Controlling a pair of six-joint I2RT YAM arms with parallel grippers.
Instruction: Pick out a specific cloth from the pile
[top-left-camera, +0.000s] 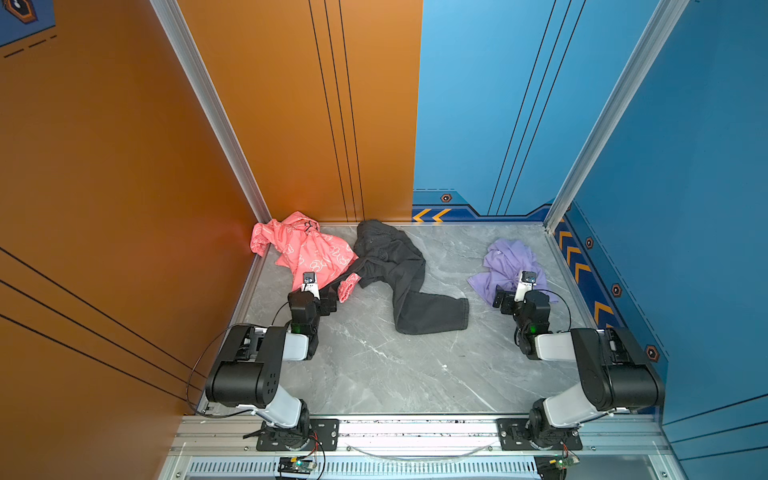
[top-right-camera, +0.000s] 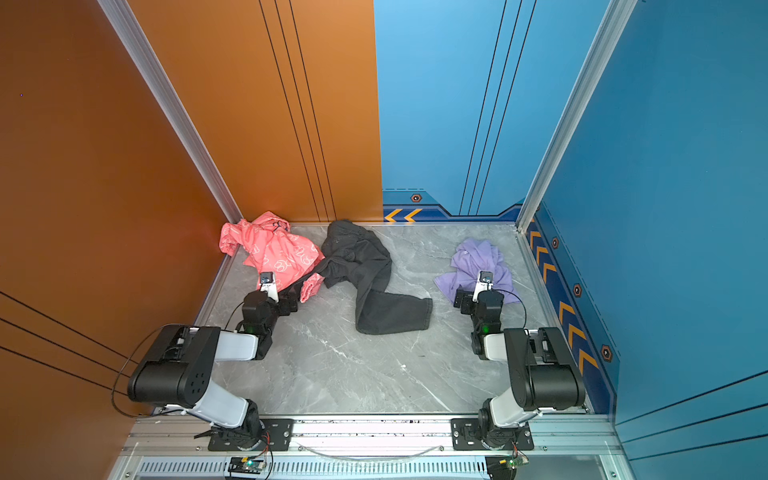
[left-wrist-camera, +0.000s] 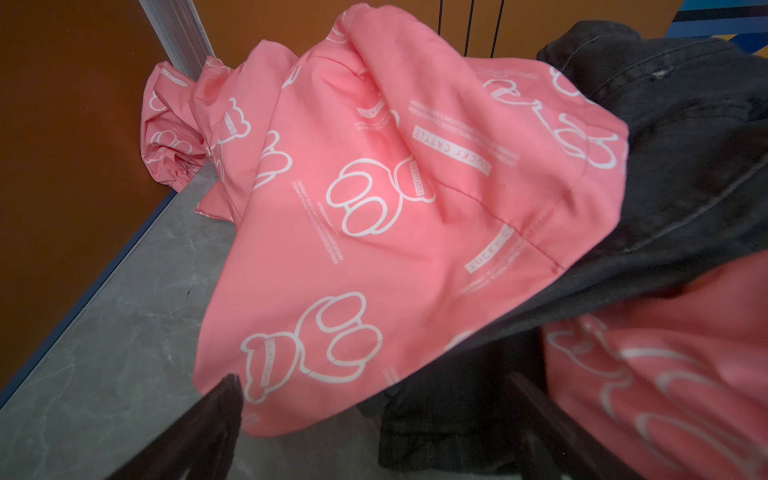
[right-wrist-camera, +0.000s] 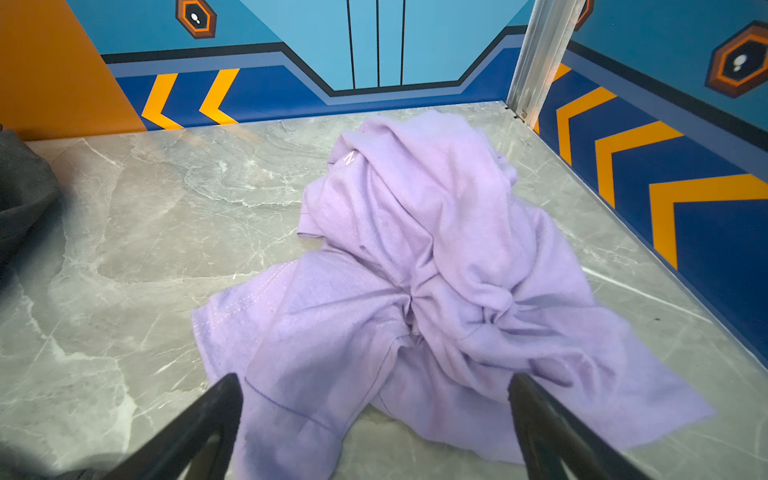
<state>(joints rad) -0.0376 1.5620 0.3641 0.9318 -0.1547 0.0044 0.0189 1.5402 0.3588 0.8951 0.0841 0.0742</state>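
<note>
The lavender cloth (top-left-camera: 509, 266) (top-right-camera: 478, 262) lies crumpled by itself near the far right corner, apart from the other garments. My right gripper (top-left-camera: 513, 296) (right-wrist-camera: 374, 399) is open just over the cloth's near edge; the fabric (right-wrist-camera: 436, 257) spreads between and beyond its fingertips (right-wrist-camera: 226, 395). What is left of the pile sits at the far left: a coral-pink printed garment (top-left-camera: 307, 249) (left-wrist-camera: 374, 187) overlapped by dark grey trousers (top-left-camera: 399, 274) (left-wrist-camera: 685, 145). My left gripper (top-left-camera: 320, 296) (left-wrist-camera: 382, 415) is open at the near edge of those two, with pink and dark fabric lying between its fingers.
The marble tabletop (top-left-camera: 395, 365) is boxed in by an orange wall (top-left-camera: 124, 208) on the left and blue walls (top-left-camera: 685, 187) on the right and behind. An aluminium rail (top-left-camera: 415, 428) runs along the front, carrying both arm bases.
</note>
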